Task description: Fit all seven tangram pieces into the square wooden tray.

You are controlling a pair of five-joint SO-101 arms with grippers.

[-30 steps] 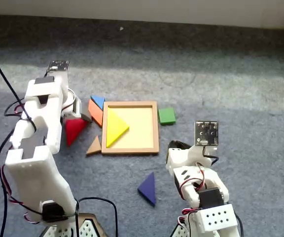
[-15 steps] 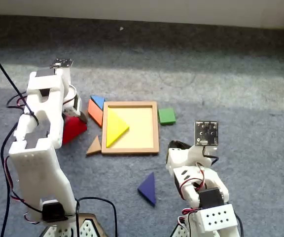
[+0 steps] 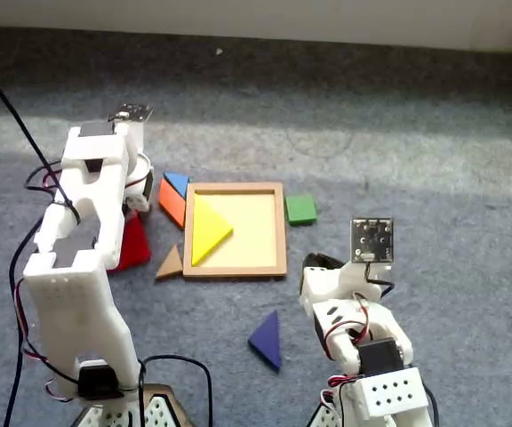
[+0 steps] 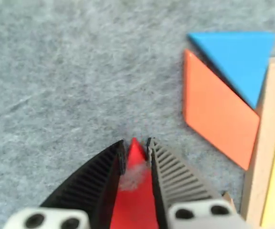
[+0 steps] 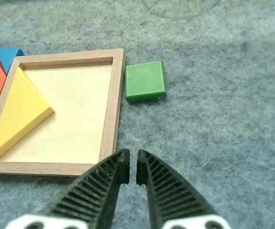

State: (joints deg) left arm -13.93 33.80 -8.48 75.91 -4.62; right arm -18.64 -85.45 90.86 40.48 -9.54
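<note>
My left gripper is shut on the tip of a red triangle, which sits left of the tray and partly under the left arm as the red triangle. The square wooden tray holds a yellow triangle. Against the tray's left side lie an orange parallelogram, a blue triangle and a small tan triangle. A green square lies just right of the tray. My right gripper hovers shut and empty near the tray's front right corner.
A dark blue triangle lies on the grey carpet in front of the tray, between the two arm bases. The right arm stands at the front right. Open carpet stretches behind and to the right of the tray.
The left arm has shifted only slightly, with the red triangle in its gripper; the piece is now more hidden under the arm. The right arm has not moved.
</note>
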